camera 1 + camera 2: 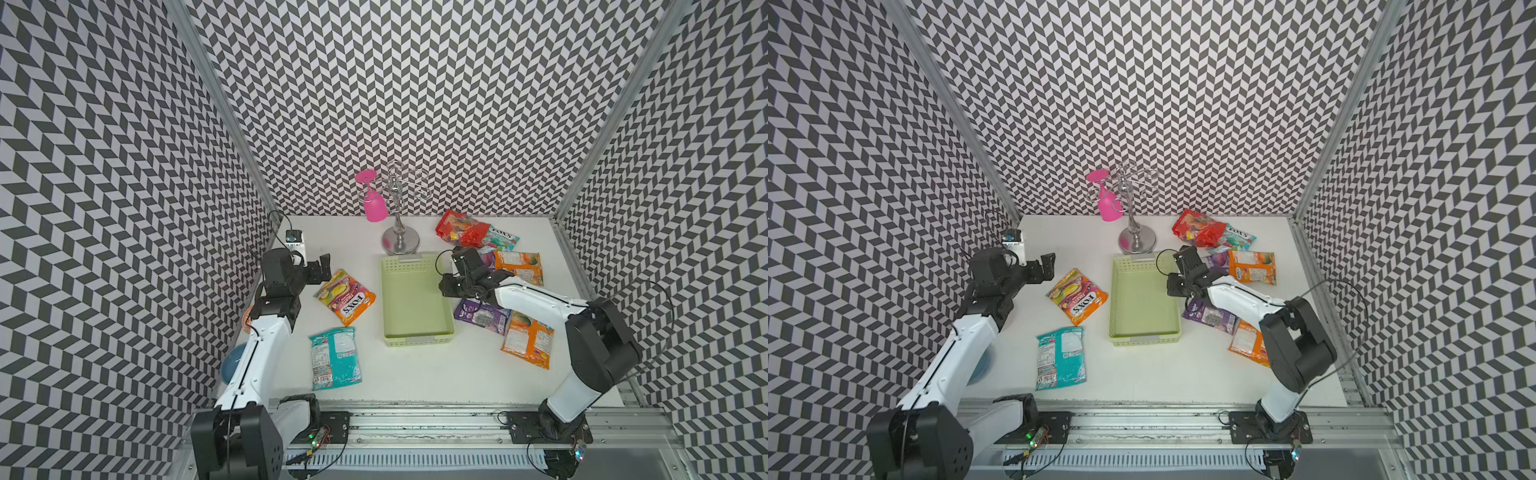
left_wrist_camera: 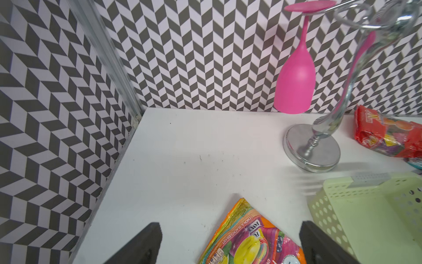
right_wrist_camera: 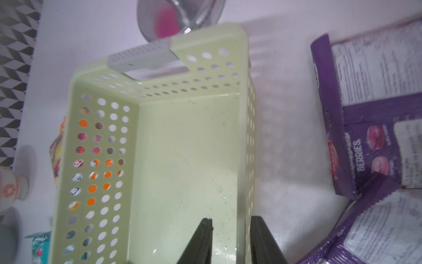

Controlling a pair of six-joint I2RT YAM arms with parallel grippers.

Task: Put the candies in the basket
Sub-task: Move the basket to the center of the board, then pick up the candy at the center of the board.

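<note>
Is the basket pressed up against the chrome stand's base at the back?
Apart. In the left wrist view, a thin strip of shadowed white table shows between the basket corner and the chrome stand's base.

In both top views the basket (image 1: 409, 303) (image 1: 1142, 299) lay mid-frame on the table (image 1: 415, 386), the stand (image 1: 400, 243) just above it. Left of it lay an upper bag (image 1: 345, 297) and a lower bag (image 1: 336, 357), apart. The other bags (image 1: 528, 340) lay scattered along its right, some overlapping.
</note>
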